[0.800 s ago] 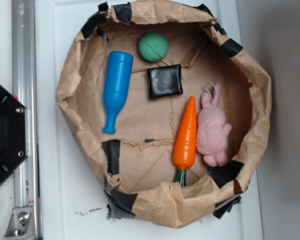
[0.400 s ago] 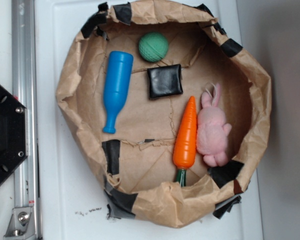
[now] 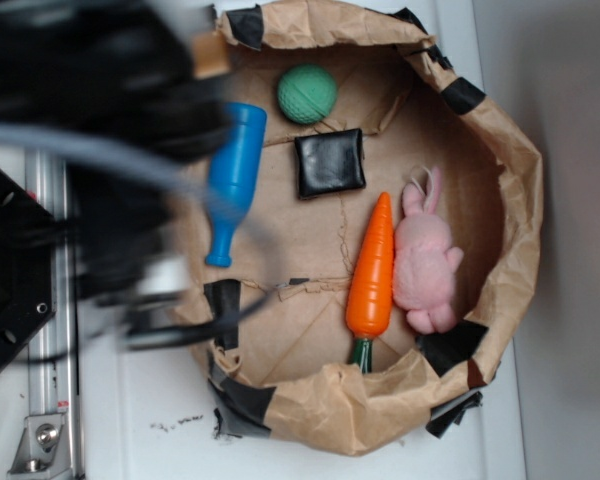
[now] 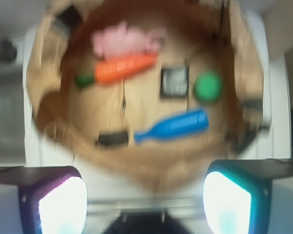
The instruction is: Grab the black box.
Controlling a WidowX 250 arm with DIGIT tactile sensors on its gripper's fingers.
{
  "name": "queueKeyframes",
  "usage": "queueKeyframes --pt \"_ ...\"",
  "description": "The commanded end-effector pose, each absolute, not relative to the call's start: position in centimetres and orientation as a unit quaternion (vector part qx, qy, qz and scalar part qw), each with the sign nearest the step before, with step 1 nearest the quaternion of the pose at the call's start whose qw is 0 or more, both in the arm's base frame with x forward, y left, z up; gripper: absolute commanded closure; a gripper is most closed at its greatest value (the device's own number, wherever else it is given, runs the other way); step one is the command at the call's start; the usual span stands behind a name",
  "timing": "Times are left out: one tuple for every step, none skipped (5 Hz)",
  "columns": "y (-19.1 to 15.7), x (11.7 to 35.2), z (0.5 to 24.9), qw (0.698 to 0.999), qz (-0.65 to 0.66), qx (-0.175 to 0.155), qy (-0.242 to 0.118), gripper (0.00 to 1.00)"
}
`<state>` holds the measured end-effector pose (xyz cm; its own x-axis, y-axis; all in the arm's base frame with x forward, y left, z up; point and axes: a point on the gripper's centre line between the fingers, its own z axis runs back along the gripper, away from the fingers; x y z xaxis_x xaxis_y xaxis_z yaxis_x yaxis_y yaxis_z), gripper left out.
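The black box (image 3: 330, 162) lies flat on the floor of an open brown paper bag (image 3: 520, 200), just below a green ball (image 3: 307, 94). In the wrist view the black box (image 4: 174, 81) shows far ahead, left of the green ball (image 4: 208, 87). My gripper (image 4: 144, 204) is open, its two fingers wide apart with nothing between them, still outside the bag's near rim. In the exterior view my arm (image 3: 100, 90) is a dark motion-blurred mass over the bag's left edge, well left of the box; the gripper itself cannot be made out there.
Inside the bag also lie a blue bottle (image 3: 235, 170), an orange carrot (image 3: 372, 270) and a pink plush bunny (image 3: 425, 265). Black tape patches dot the bag's rim. A black hexagonal plate (image 3: 10, 270) and a metal rail (image 3: 45, 400) stand at the left.
My arm has swept into the exterior view from the upper left and now covers the bag's left rim. The box and the other objects have not moved.
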<state>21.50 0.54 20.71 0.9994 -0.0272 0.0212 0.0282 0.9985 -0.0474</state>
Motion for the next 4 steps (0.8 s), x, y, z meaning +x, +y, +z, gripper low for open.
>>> queueKeyframes --pt "2.4 27.0 16.0 0.995 -0.088 -0.038 -0.017 0.0" --pt "2.8 27.4 13.8 0.992 -0.116 -0.034 -0.022 0.0" --pt "3.1 26.8 13.2 0.993 -0.108 -0.029 -0.031 0.0" --pt "3.2 26.5 12.6 0.994 -0.102 -0.026 -0.024 0.0"
